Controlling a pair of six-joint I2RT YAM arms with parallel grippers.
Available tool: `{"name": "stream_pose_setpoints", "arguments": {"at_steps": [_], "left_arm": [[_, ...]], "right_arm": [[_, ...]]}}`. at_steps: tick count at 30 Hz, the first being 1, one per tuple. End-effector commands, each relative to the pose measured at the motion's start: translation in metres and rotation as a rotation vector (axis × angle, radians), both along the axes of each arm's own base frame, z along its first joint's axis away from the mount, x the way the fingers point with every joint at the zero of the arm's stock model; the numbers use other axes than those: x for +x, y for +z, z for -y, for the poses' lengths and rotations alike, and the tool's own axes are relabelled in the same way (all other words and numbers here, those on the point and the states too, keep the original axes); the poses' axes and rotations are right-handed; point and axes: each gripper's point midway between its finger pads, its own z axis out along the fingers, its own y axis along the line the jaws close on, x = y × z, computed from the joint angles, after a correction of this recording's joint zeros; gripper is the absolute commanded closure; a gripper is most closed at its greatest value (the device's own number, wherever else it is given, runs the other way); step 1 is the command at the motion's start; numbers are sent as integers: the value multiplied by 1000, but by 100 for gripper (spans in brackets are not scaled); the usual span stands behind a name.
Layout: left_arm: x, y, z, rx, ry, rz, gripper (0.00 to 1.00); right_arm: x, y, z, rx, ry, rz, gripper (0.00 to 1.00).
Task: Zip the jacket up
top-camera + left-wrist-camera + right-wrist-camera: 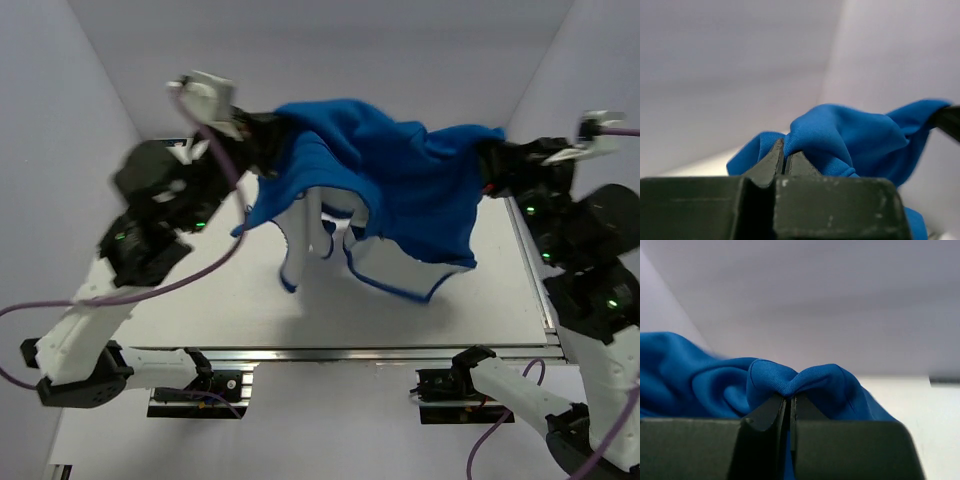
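Between the 2 clamped jaws hangs the jacket.

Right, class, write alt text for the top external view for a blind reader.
A blue jacket hangs between the left gripper and the right gripper, each shut on one end, over a white table; its pale lining shows.

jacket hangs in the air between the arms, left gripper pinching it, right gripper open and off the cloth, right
Not quite. The right gripper is shut on the jacket too: the right wrist view shows it closed on a fold of the blue cloth. The left gripper does pinch it, and it hangs between the arms.
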Motion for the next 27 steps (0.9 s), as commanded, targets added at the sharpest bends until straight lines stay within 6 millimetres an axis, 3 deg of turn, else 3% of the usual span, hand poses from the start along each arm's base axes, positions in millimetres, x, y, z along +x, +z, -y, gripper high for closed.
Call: {"name": "stream_pose_setpoints", "arguments": {"at_steps": [1, 3, 6, 8, 11, 12, 14, 15, 16, 17, 19, 20, 21, 22, 23, 24, 25, 26, 27], "left_arm": [[-59, 95, -28, -210, -166, 207, 100], [-81, 124, -35, -254, -235, 267, 100], [-98, 149, -38, -289, -299, 309, 100], [-98, 155, -37, -302, -305, 310, 100], [-73, 151, -33, -324, -216, 267, 100], [-57, 146, -36, -335, -138, 235, 100], [-19, 122, -16, -297, -34, 161, 100], [-1, 111, -13, -282, 35, 127, 100], [24, 93, -22, -275, 186, 68, 100], [52, 66, -5, -206, 263, 22, 100], [88, 24, -6, -139, 435, -59, 100], [127, -14, -3, -63, 493, -111, 100], [150, -37, -6, -93, 512, -177, 100], [171, -72, 3, -39, 444, -263, 100], [220, -121, -18, -46, 486, -376, 100], [240, -148, -20, -34, 479, -428, 100], [260, -172, -21, -10, 448, -466, 84], [275, -184, -17, 16, 441, -466, 32], [299, -230, -4, 82, 432, -516, 8]], "right_arm": [[-50, 88, 12, 43, 54, 257, 100], [-71, 115, 11, 41, 103, 321, 100], [-79, 131, 10, 35, 125, 343, 100], [-86, 142, 14, 46, 121, 367, 100], [-70, 136, 10, 46, 110, 332, 100], [-54, 126, 5, 42, 99, 282, 100], [-27, 106, 4, 35, 44, 197, 100], [-3, 89, -1, 26, 15, 131, 100], [13, 75, 0, 24, -28, 82, 100], [33, 51, -6, 0, -46, 19, 100], [72, 13, -19, -37, -70, -75, 100], [93, -22, -21, -62, -88, -150, 100], [115, -51, -26, -73, -90, -216, 100], [126, -64, -39, -53, -14, -235, 100], [152, -116, -37, -60, -12, -339, 100], [164, -136, -40, -51, 9, -372, 100], [179, -146, -44, -36, 43, -361, 100], [199, -186, -51, -41, 65, -448, 100], [212, -201, -53, -46, 68, -477, 100]]}}
